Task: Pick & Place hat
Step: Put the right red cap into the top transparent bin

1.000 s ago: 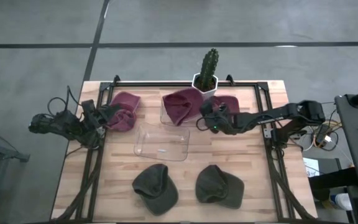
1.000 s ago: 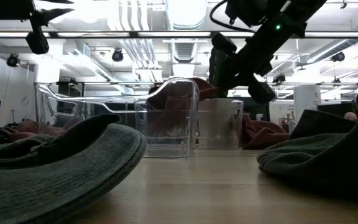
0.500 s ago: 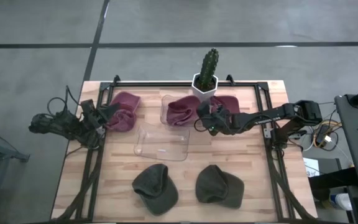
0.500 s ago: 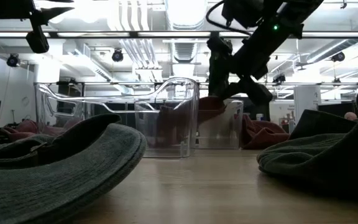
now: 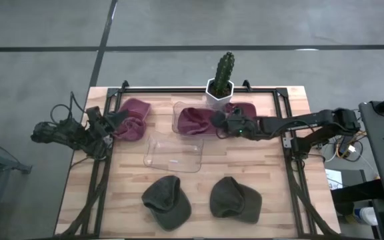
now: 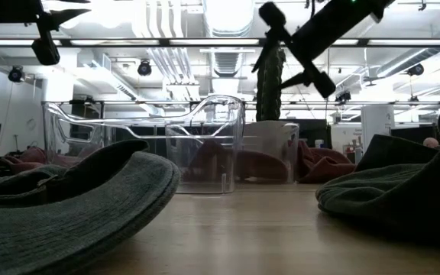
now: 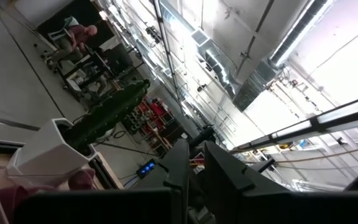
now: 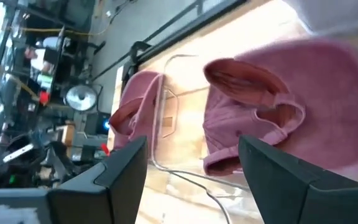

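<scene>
A maroon hat lies crumpled inside the clear bin at the table's far middle; through the bin wall in the low view it rests on the bin's floor. My right gripper hovers open just right of and above the bin, its fingers spread wide over the hat and clear of it. My left gripper waits at the far left beside another maroon hat, its fingers close together with nothing between them.
A second clear bin sits nearer the middle. Two dark green caps lie by the near edge. A potted cactus stands at the far edge, and another maroon hat lies behind my right arm.
My right gripper has opened and let go of the maroon hat, which has dropped from above the rim down into the clear bin. The gripper has then risen above the bin.
</scene>
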You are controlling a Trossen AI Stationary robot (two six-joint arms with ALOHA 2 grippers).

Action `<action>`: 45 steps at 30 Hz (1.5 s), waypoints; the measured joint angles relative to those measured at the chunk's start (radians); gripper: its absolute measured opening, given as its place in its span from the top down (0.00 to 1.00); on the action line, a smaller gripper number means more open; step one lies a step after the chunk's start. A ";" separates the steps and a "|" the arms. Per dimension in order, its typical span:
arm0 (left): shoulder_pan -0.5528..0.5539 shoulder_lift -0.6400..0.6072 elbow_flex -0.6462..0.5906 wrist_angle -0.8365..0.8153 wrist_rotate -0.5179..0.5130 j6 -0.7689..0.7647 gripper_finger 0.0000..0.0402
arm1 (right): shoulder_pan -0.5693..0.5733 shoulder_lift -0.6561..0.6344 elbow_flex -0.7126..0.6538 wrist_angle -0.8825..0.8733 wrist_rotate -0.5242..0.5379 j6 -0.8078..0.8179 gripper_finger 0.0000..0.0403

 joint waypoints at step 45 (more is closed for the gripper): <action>0.000 0.000 -0.001 0.001 -0.035 -0.026 0.89 | 0.002 -0.099 -0.011 -0.722 -0.162 0.114 0.44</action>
